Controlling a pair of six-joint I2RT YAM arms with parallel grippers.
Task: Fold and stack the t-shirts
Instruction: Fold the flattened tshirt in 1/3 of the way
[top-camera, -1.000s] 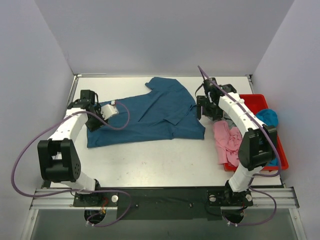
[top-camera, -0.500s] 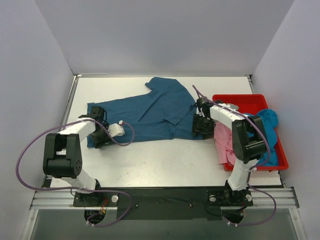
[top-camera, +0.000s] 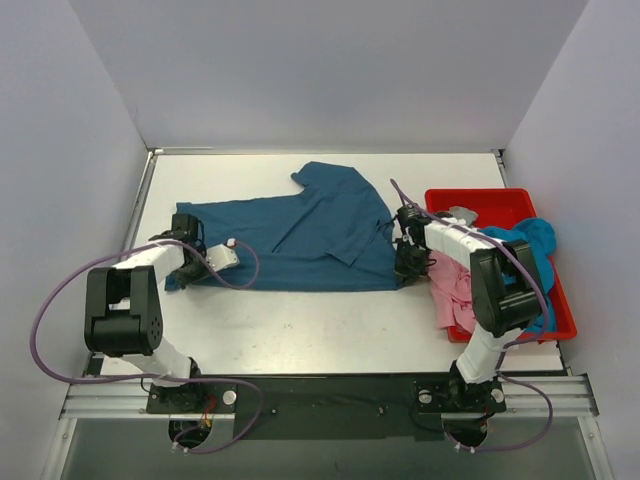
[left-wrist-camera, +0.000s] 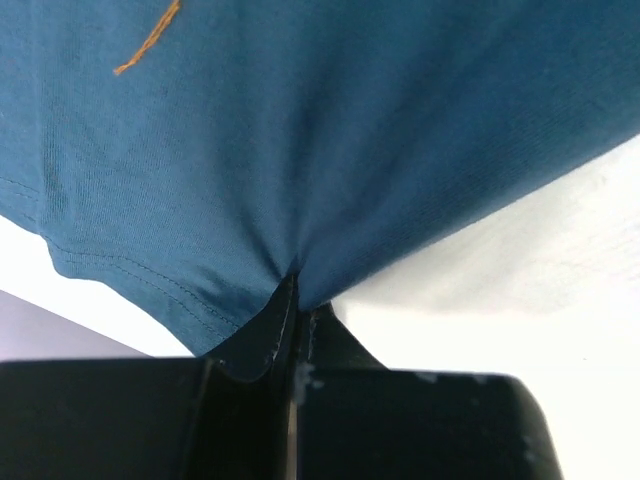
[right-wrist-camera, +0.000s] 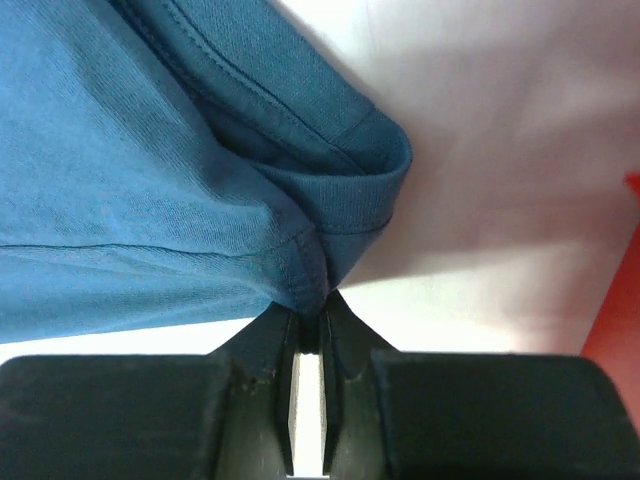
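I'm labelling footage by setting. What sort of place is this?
Probably a robot test booth: a white table boxed in by plain panels, a left arm and a right arm bolted to a rail, both pinching a teal shirt.

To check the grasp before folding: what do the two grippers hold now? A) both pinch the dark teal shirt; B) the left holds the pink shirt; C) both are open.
A: the wrist views show the left gripper and right gripper each closed on the dark teal shirt.
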